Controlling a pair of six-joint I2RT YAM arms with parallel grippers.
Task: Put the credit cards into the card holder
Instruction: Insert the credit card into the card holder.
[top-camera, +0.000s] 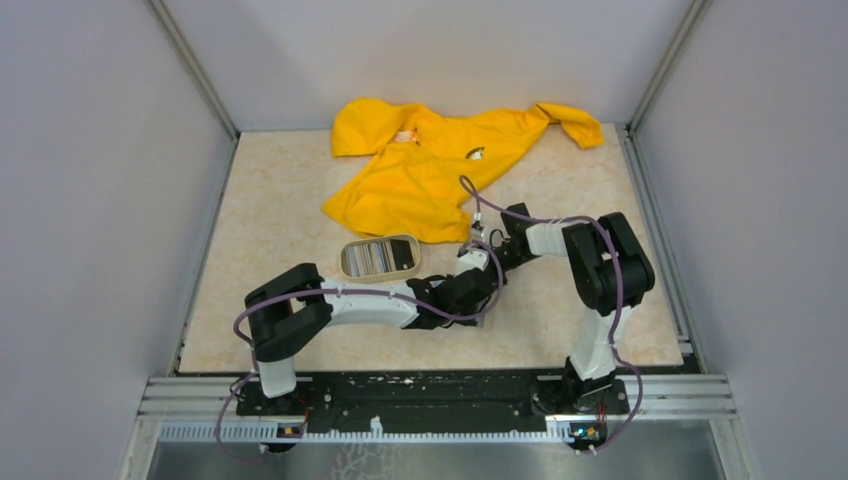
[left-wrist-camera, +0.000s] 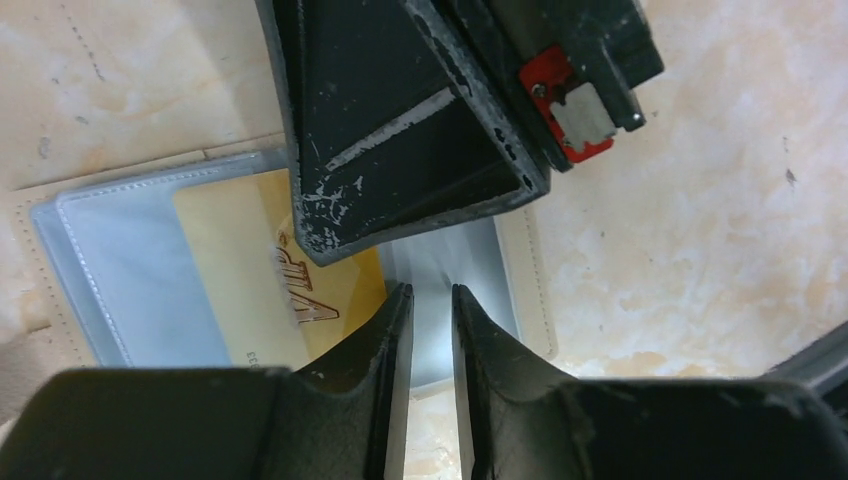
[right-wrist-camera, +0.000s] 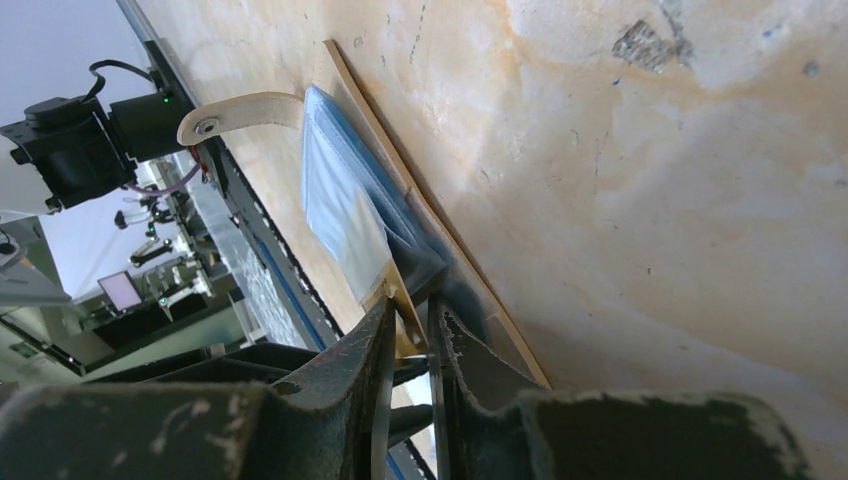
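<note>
Both claws over card holder (left-wrist-camera: 120, 280) — right claw (right-wrist-camera: 408, 315) part open at gold card (left-wrist-camera: 230, 260); left claw (left-wrist-camera: 430, 300) unclear.

The middle of the top view is jammed. The left arm (top-camera: 360, 305) and right arm (top-camera: 590, 260) meet there, and the oval tray (top-camera: 385, 238) sits just beside the left arm's upper side. A yellow jacket (top-camera: 430, 165) hogs the upper middle of the table (top-camera: 280, 230).

The open lanes are the bare strip down the left, the upper right corner, and a patch at lower centre between the arms. Side walls (top-camera: 100, 250) box it all in.

In the left wrist view, the right gripper (left-wrist-camera: 310, 250) slants across the card holder (left-wrist-camera: 110, 280), part open over the gold card (left-wrist-camera: 230, 270). Only the holder's left half is reachable. The left gripper (left-wrist-camera: 432, 295) crowds its lower edge.
</note>
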